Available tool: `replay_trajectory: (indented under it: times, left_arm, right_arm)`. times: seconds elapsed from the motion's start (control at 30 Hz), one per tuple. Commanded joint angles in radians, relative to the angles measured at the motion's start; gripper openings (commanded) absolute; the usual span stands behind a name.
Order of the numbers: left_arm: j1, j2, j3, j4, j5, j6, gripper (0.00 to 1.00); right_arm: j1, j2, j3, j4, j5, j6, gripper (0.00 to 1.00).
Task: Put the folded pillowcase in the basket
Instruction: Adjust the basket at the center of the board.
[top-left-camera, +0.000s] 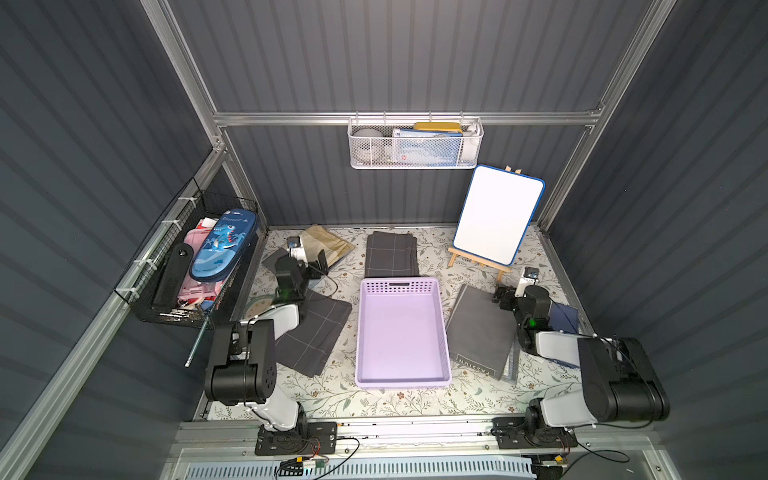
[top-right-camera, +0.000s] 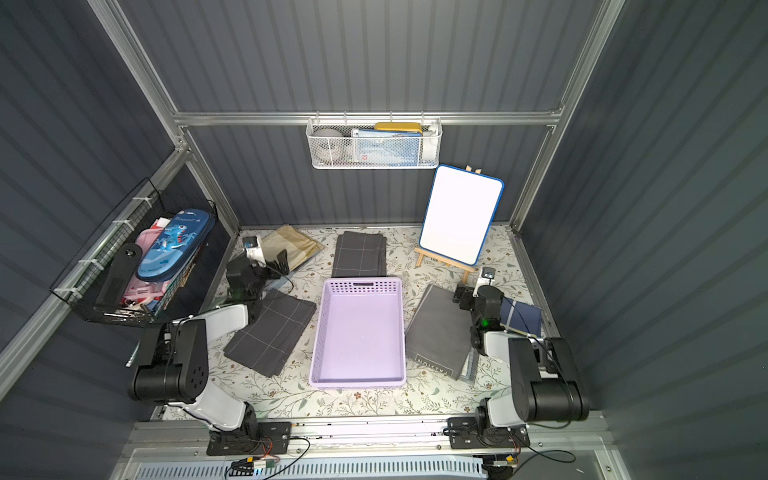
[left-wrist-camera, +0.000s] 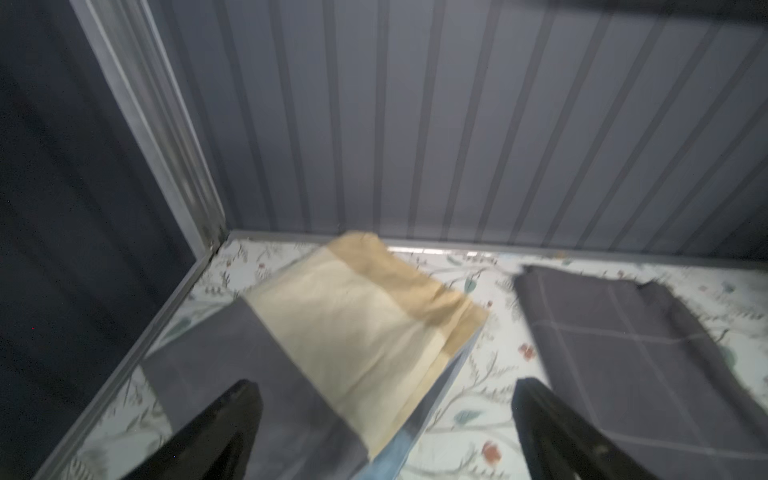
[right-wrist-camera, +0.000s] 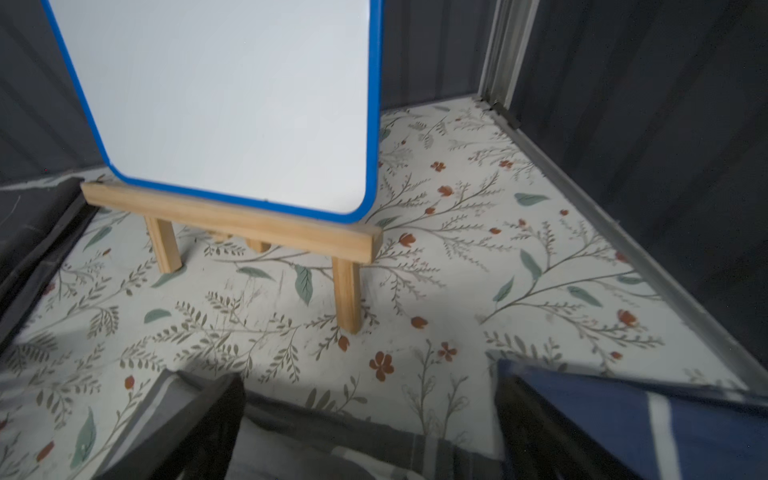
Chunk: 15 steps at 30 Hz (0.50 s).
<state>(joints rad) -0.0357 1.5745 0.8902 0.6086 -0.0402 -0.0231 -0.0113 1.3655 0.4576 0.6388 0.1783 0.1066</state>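
The lavender basket stands empty at the middle of the floral table. Several folded cloths lie around it; which one is the pillowcase I cannot tell. A tan-and-cream one lies at the back left. Dark checked ones lie behind the basket and to its left. A plain grey one and a navy one lie on the right. My left gripper hovers open over the tan cloth. My right gripper hangs open above the grey cloth's far corner.
A whiteboard on a wooden easel stands at the back right, close to the right gripper. A white mesh basket hangs on the back wall. A black wire basket with a pencil case hangs on the left wall. Ribbed walls enclose three sides.
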Motion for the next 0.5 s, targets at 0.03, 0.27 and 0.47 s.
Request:
replay_trajectory:
  times: [0.03,0.27,0.47]
  left_arm:
    - [-0.124,-0.164,0.155,-0.338,-0.042,-0.070,0.99]
    - [-0.231,-0.395,0.142,-0.406,0.224,-0.463,1.00]
    - [-0.231,-0.373,0.166,-0.448,0.404,-0.419,0.98]
  right_arm:
    - [0.018,-0.229,0.191,-0.499,0.086,0.310,0.99]
    - [-0.051,-0.377,0.076,-0.573,-0.317,0.756,0.99]
    - [0.007,-0.482,0.234,-0.963,-0.341,0.592,0.69]
